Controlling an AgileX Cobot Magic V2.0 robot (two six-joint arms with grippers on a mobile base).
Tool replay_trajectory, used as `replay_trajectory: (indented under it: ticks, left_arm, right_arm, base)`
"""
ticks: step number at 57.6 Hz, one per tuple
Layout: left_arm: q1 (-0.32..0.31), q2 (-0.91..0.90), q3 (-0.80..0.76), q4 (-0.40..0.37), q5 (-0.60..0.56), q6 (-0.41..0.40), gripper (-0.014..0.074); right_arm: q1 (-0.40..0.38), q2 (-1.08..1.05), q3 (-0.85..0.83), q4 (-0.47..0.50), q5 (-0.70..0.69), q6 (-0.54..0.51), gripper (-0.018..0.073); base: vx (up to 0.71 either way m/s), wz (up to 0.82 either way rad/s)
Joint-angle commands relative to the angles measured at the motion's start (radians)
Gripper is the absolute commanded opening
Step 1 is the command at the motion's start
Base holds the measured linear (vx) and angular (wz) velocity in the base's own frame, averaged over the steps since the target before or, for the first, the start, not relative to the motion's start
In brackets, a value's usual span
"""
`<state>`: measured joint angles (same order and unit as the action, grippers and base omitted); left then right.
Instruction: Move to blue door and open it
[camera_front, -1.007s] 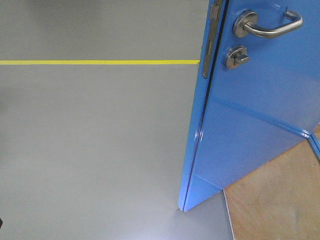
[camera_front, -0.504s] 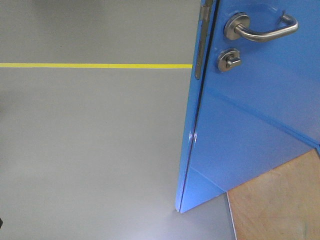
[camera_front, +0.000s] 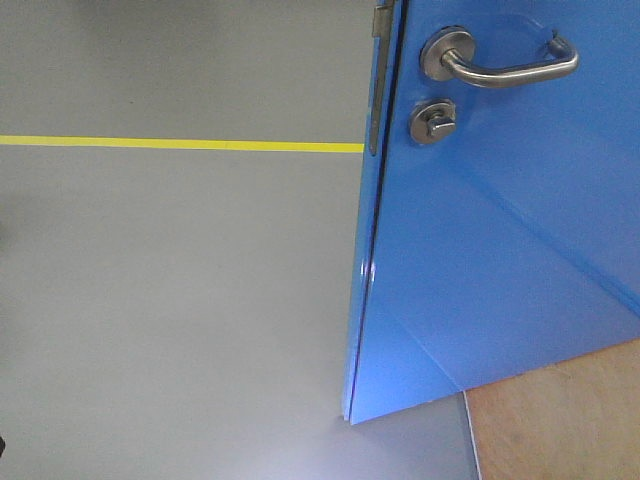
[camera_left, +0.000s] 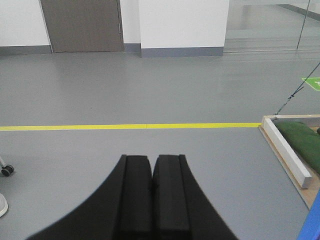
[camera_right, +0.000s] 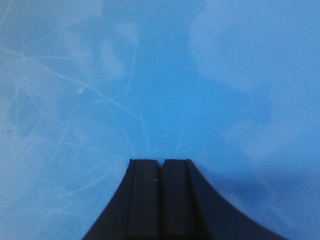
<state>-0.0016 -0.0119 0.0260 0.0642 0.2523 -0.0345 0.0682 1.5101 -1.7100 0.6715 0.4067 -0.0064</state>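
- Two grippers, both mine, both clenched on nothing: left gripper (camera_left: 152, 165) has its black pads pressed together w/ no gap, right gripper (camera_right: 160, 165) the same.
- Left gripper points out over the grey floor (camera_left: 150, 90); nothing btwn or near its fingers.
- Right gripper faces a glossy blue surface filling its whole wrist view, fine scratches across it. Can't tell if the tips touch it.
- The blue door (camera_front: 500, 230) takes up the right part of the front view; stands ajar, its free edge toward me, bottom corner down near the floor at lower centre.
- Silver lever handle (camera_front: 500, 62) sits at the top right, round rose at its left end, bar running right.
- Round thumb-turn lock (camera_front: 432, 121) just below the rose.
- Dark latch plate (camera_front: 377, 85) runs up the door's edge, beside handle & lock.
- Yellow floor line (camera_front: 180, 144) crosses left to right and ends at the door's edge; also seen in the left wrist view.
- Wooden board (camera_front: 560, 420) lies at bottom right, under the door's lower edge.
- Left wrist view, far side: grey-brown door (camera_left: 82, 25) in a white wall (camera_left: 182, 22); at right, a white beam (camera_left: 287, 150) beside a green pad (camera_left: 302, 142).
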Motion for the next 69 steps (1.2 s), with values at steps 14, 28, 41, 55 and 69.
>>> replay_trajectory:
  ticks: [14,28,41,55,69]
  left_arm:
    - [-0.006,-0.012,-0.026,-0.007,-0.083,-0.004,0.0073]
    - [-0.006,-0.012,-0.026,-0.007,-0.083,-0.004,0.0073]
    - [-0.006,-0.012,-0.026,-0.007,-0.083,-0.004,0.0073]
    - [-0.006,-0.012,-0.026,-0.007,-0.083,-0.004,0.0073]
    - [-0.006,-0.012,-0.026,-0.007,-0.083,-0.004,0.0073]
  right_arm:
    - [0.000,-0.019,-0.029,0.007,-0.084,-0.007,0.0012]
    - [0.000,-0.019,-0.029,0.007,-0.084,-0.007,0.0012]
    - [0.000,-0.019,-0.029,0.007,-0.084,-0.007,0.0012]
    - [0.000,-0.019,-0.029,0.007,-0.084,-0.007,0.0012]
    - [0.000,-0.019,-0.029,0.007,-0.084,-0.007,0.0012]
  base:
    - [0.22,0.06]
    - [0.23,0.06]
    - [0.24,0.03]
    - [0.24,0.01]
    - [0.23,-0.01]
